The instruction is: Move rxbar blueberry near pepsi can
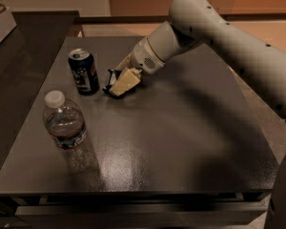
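Observation:
The pepsi can (pixel 84 71) stands upright at the back left of the dark table (pixel 181 137). My gripper (pixel 117 87) reaches down from the upper right and sits low over the table, just right of the can. It is opening around the rxbar blueberry (pixel 111 84), a small dark bar that is mostly hidden between the pale fingers (pixel 126 81). The bar is about a finger's width from the can and at or just above the table top.
A clear plastic water bottle (pixel 64 126) with a white cap stands at the front left, nearer than the can. My arm (pixel 214 27) spans the back right of the table. A dark counter (pixel 19 46) borders the table on the left.

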Available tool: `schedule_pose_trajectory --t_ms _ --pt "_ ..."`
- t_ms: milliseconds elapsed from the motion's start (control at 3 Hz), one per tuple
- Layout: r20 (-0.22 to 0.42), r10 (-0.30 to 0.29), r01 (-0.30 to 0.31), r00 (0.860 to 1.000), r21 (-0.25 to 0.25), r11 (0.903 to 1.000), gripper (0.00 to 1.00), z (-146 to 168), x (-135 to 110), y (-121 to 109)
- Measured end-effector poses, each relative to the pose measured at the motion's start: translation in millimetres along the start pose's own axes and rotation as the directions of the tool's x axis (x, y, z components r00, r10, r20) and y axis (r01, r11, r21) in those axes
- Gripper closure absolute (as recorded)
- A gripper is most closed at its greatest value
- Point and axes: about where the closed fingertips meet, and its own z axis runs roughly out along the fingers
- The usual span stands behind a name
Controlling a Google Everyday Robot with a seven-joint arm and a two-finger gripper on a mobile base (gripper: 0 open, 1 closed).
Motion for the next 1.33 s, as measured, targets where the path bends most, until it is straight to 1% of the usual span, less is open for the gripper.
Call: schedule_pose_trajectory --t_ms 667,1000,1333 --pt "-0.001 -0.002 0.002 1.000 -0.009 1.0000 0.13 4.7 -0.7 1.3" --pt "-0.001 -0.003 0.003 1.000 -0.013 0.9999 0.00 7.1 -1.1 2.0" --pt "-0.001 -0.003 0.003 1.000 -0.014 0.9999 0.00 7.2 -1.1 2.0"
